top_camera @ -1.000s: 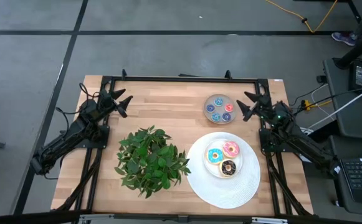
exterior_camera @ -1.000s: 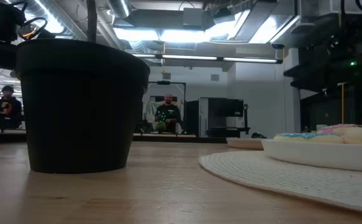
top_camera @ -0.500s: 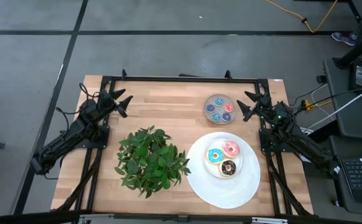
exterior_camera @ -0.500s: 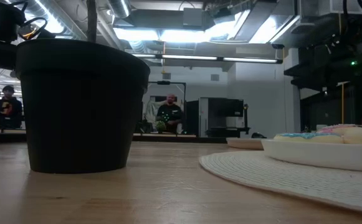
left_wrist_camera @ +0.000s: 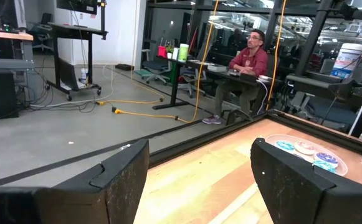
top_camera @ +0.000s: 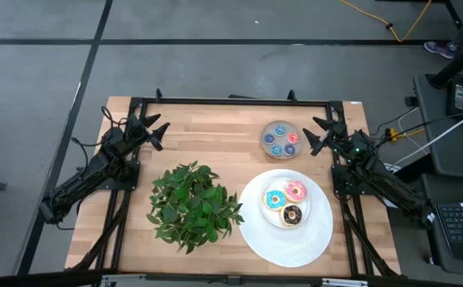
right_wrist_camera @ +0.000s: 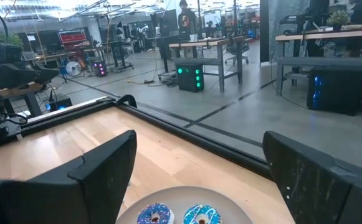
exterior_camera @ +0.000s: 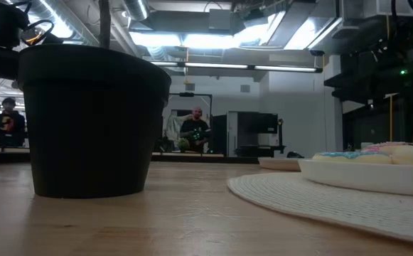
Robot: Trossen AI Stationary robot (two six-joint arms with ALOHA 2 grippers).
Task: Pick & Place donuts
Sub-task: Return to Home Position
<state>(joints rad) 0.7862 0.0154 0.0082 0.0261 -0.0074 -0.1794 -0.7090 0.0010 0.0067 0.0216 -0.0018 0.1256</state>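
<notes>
Three donuts, light blue (top_camera: 275,200), pink (top_camera: 296,190) and dark brown (top_camera: 292,214), lie on a small dish on the white plate (top_camera: 295,243) at the near right. Several tiny blue and red rings lie in the round grey dish (top_camera: 280,140) at the far right; they also show in the right wrist view (right_wrist_camera: 181,216). My left gripper (top_camera: 156,134) is open and empty at the far left. My right gripper (top_camera: 317,135) is open and empty just right of the grey dish.
A potted green plant (top_camera: 193,204) stands left of the white plate; its black pot (exterior_camera: 89,121) fills the low view's left. A black frame runs along the table's far edge (top_camera: 231,102). People sit in the room beyond the table.
</notes>
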